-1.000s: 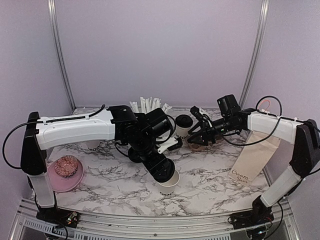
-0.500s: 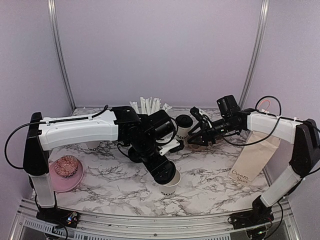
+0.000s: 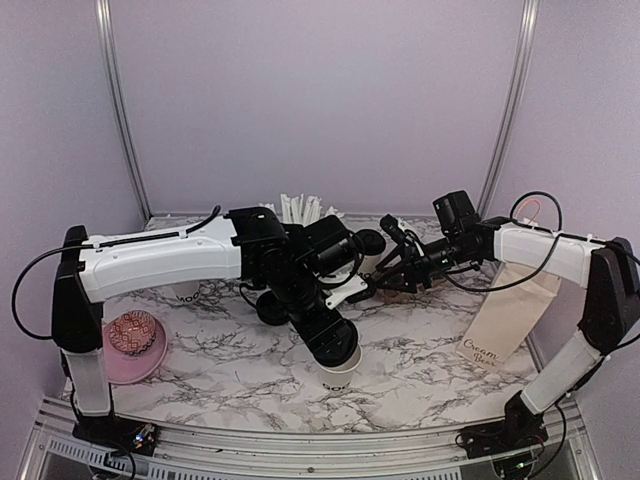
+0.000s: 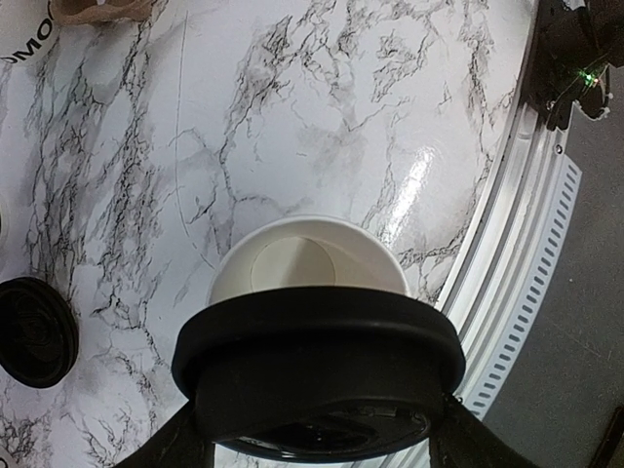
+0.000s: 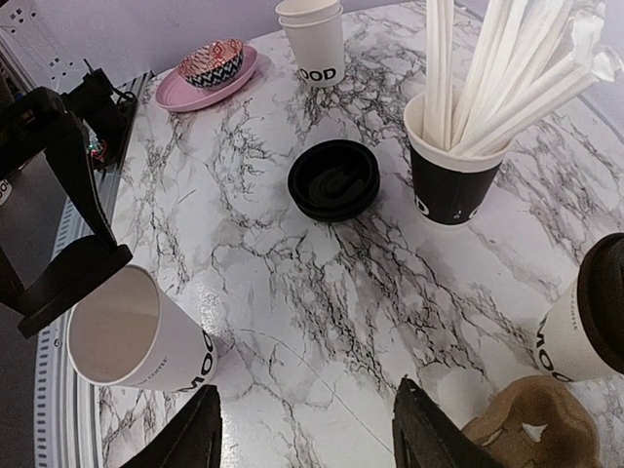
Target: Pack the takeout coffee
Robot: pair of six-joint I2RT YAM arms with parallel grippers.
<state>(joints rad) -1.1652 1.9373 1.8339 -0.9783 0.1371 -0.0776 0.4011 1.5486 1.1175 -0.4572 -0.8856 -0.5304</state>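
One white cup (image 4: pixel 307 265) is standing upright, just under the black lid (image 4: pixel 317 331) clenched in the left gripper (image 3: pixel 332 343). The right gripper (image 5: pixel 310 429) is gaping, empty.

Lidded cup (image 3: pixel 368 242) mid-table, straw cup (image 5: pixel 453 180) behind it, lid (image 4: pixel 312 341) over lidless cup (image 3: pixel 340 378) in front, plate (image 3: pixel 130 352) left, bag (image 3: pixel 510 315) right.

Between the black left fingers (image 5: pixel 73 166) the lid (image 4: pixel 317 366) is glossy black. The open cup (image 4: pixel 307 263) past it is white, cream inside (black lettering on its side). Ahead of the dark right fingers (image 5: pixel 193 434) the table (image 5: pixel 292 283) is white marble veined black and grey. Further ahead are stacked black lids (image 5: pixel 333 178), a black straw cup (image 5: pixel 450 190) with white straws, and a pink plate (image 5: pixel 185 93) under a bowl (image 5: pixel 213 60) of red, dark and white zigzags. Outside the right-hand finger are a white lidded cup (image 5: pixel 570 341), black-topped, and a brown carrier (image 5: pixel 526 419).
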